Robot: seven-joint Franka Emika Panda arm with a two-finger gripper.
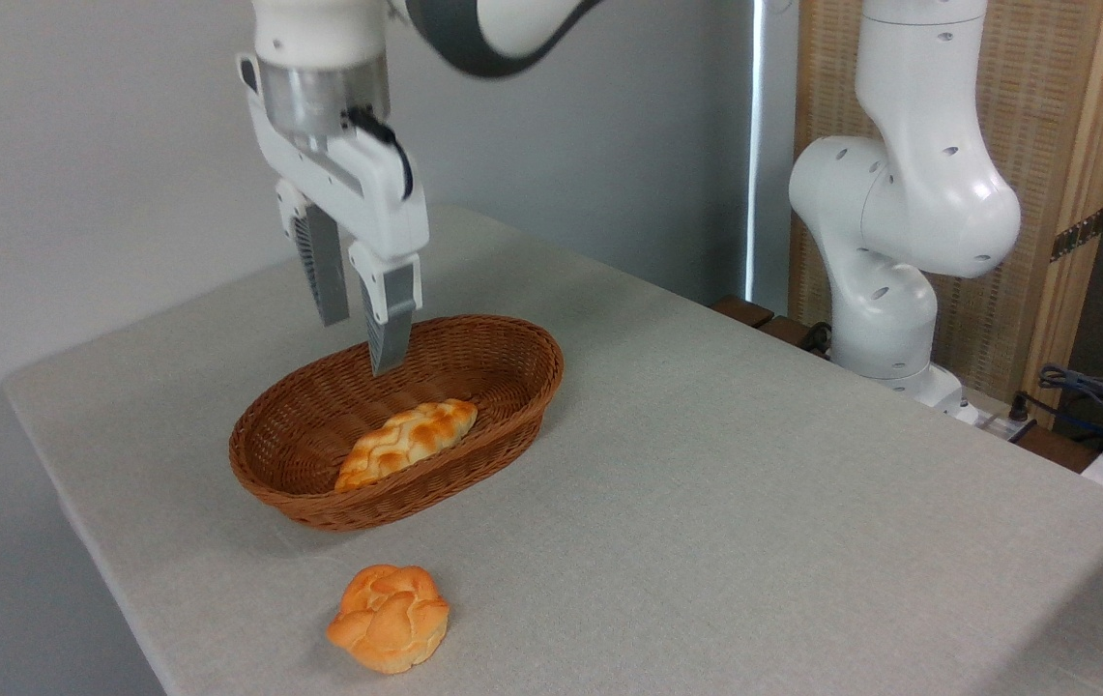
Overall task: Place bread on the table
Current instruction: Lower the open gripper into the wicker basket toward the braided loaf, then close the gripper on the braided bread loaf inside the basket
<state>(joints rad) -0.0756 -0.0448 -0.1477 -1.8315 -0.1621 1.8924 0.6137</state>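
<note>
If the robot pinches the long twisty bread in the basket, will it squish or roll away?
The long braided golden loaf looks puffy, so it may dent a little if real. Its lumpy, flattish shape probably won't roll, and it leans on the brown wicker basket's wall. The open gripper hangs above it.

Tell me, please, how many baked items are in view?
2. The braided bread lies in the basket; the round bun sits on the table in front of the basket. None seems hidden.
</note>
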